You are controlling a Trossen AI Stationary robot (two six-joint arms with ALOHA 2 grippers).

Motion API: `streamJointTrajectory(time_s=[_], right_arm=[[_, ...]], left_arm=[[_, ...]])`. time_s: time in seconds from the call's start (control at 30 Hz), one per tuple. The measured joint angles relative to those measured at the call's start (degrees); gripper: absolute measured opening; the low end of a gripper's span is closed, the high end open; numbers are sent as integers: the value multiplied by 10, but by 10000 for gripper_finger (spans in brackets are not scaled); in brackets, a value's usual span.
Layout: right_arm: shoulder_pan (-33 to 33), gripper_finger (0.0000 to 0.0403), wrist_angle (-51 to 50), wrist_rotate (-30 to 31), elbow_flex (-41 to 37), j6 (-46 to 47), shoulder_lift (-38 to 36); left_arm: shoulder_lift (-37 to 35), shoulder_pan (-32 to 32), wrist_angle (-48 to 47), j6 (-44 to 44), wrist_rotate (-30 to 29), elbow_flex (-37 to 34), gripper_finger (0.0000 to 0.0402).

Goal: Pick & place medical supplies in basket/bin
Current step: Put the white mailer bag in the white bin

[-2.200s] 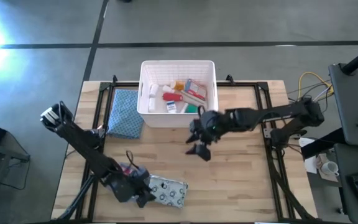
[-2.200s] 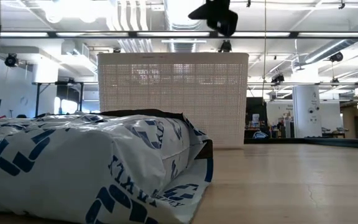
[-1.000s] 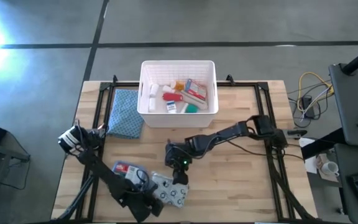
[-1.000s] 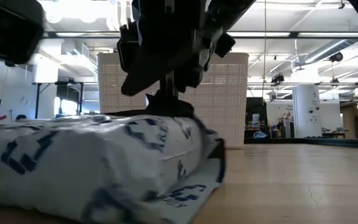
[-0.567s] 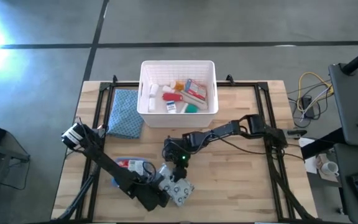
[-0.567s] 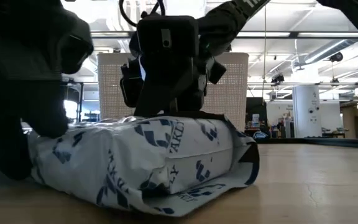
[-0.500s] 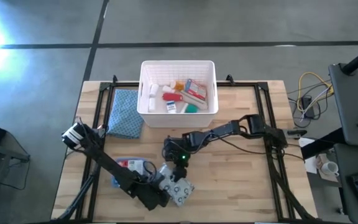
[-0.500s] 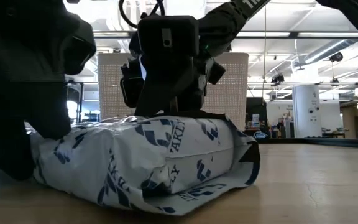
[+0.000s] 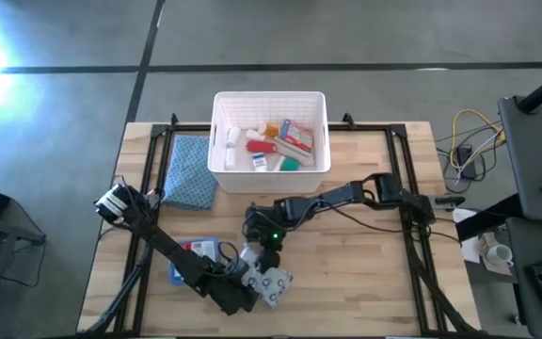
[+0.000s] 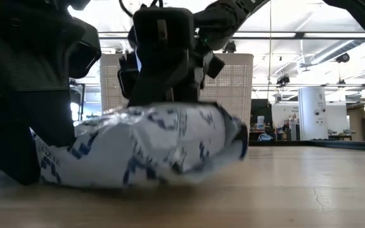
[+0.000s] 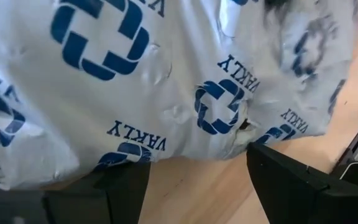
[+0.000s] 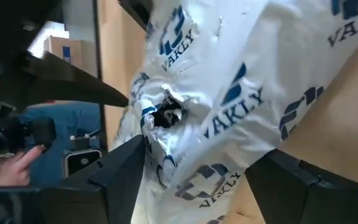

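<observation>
The grey-white spotted pouch (image 9: pixel 273 282) lies near the table's near edge and takes up the left and middle of the low view (image 10: pixel 157 145). My left gripper (image 9: pixel 243 294) is open at its left end. My right gripper (image 9: pixel 262 252) reaches down onto its far side and is closing on it. The white slotted basket (image 9: pixel 216 132) stands at the far edge holding bottles, tubes and packets. A blue and red flat packet (image 9: pixel 194 256) lies on the wood left of the pouch. My left gripper (image 11: pixel 197 158) slants steeply down, coming from the table's left. Its open fingers (image 11: pixel 123 186) stand wide at the pouch's left end (image 11: pixel 135 149), which lies against them. My right gripper (image 12: pixel 204 149) slants down from the far side. It has the pouch's crumpled upper far part (image 12: pixel 166 115) between its two fingers (image 12: pixel 126 174). The pouch's right end (image 10: pixel 233 136) hangs just off the table; its left end rests by the left gripper.
A blue checked cloth (image 9: pixel 191 171) lies left of the basket. Black frame rails (image 9: pixel 149 188) run along the table's left and right sides. Bare wood (image 9: pixel 356 273) stretches right of the pouch. The basket's wall (image 10: pixel 233 95) stands behind the grippers in the low view.
My left gripper has moved toward the table's right and slid the pouch a little right and farther, uncovering the blue and red packet. My right gripper has settled on the pouch's far side. The pouch has bunched up and its right end has risen off the wood.
</observation>
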Motion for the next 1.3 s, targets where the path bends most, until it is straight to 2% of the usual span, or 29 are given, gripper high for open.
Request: streamJointTrajectory(time_s=[0.27, 0.5, 0.67, 1.03, 1.13, 1.3], right_arm=[[-1, 183, 3, 6, 3, -4, -30], [-3, 166, -25, 48, 3, -10, -63], [-4, 164, -53, 113, 4, -39, -119], [-41, 162, -72, 321, 5, -55, -293], [-56, 162, -66, 424, 6, -75, -341], [-98, 162, -74, 576, 6, -113, -405]], left_arm=[[-5, -1, -23, 12, -2, 15, 246], [-6, -1, -140, 32, -48, 67, 246], [-14, 0, -287, 37, -80, 140, 246], [-15, -2, -756, 28, -246, 433, 246], [-37, -1, -728, 60, -309, 476, 246], [-62, -2, -750, 87, -359, 519, 246]])
